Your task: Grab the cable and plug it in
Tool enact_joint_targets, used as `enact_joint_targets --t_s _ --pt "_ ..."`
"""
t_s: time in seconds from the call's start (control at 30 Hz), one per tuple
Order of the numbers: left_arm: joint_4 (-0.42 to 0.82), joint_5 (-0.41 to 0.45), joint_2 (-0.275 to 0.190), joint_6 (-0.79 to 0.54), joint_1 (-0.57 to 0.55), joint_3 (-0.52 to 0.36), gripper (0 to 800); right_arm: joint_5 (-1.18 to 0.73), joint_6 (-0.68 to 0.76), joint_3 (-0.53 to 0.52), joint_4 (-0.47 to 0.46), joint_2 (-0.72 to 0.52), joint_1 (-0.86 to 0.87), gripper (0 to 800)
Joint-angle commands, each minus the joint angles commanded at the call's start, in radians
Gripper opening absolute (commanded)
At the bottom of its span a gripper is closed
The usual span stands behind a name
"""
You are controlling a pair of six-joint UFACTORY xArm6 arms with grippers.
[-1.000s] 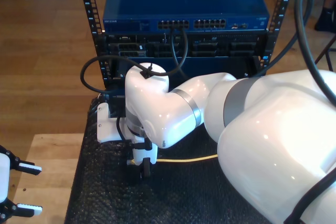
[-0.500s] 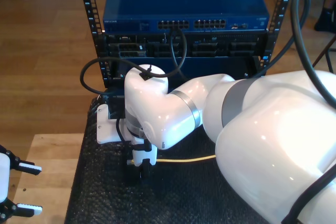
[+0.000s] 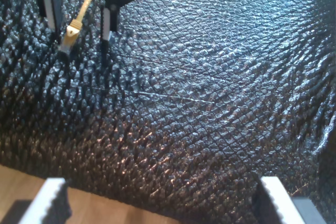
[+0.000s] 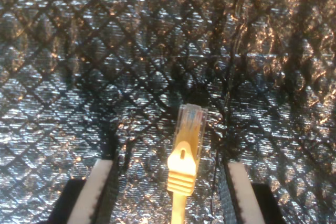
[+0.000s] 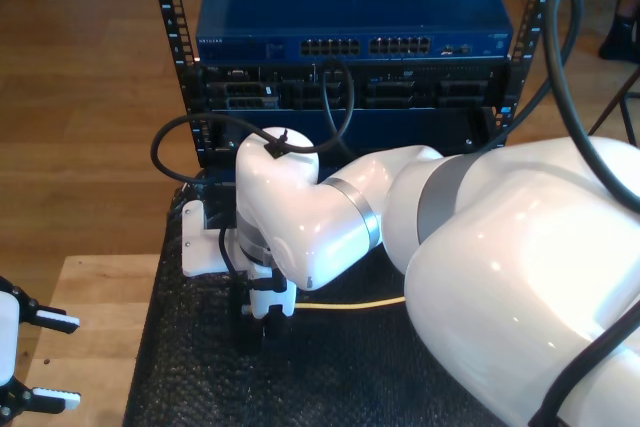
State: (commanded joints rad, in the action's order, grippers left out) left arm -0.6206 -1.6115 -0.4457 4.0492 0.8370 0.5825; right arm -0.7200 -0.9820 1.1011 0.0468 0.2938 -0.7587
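Lower now than a second ago, my second gripper [image 4: 168,195] straddles the cable [image 4: 185,163] and its clear plug with spread fingers [image 4: 94,192] over quilted black matting [image 4: 79,77]; my first gripper [image 3: 157,203] gapes too.

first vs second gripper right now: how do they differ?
My second gripper hangs low over the black mat with the cable plug lying between its open fingers, not yet clamped; my first gripper has nothing between its fingers. My second gripper sits mid-mat in the exterior view; my first gripper waits at that view's lower left, by the wooden surface. Both are open, with white ribbed pads.
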Motion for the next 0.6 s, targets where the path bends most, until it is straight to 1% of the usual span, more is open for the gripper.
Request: enact_joint_targets --t_s 0.17,0.47,0.6 --pt "0.000 0.000 0.000 0.000 -0.002 0.002 800 0.000 0.000 -0.002 -0.011 0.000 0.000 447" --pt "0.000 0.000 0.000 0.000 0.000 0.002 800 0.002 0.014 -0.002 -0.014 0.000 0.000 393" --pt "0.000 0.000 0.000 0.000 0.000 0.002 800 0.003 0.043 -0.003 -0.066 -0.002 -0.008 356"
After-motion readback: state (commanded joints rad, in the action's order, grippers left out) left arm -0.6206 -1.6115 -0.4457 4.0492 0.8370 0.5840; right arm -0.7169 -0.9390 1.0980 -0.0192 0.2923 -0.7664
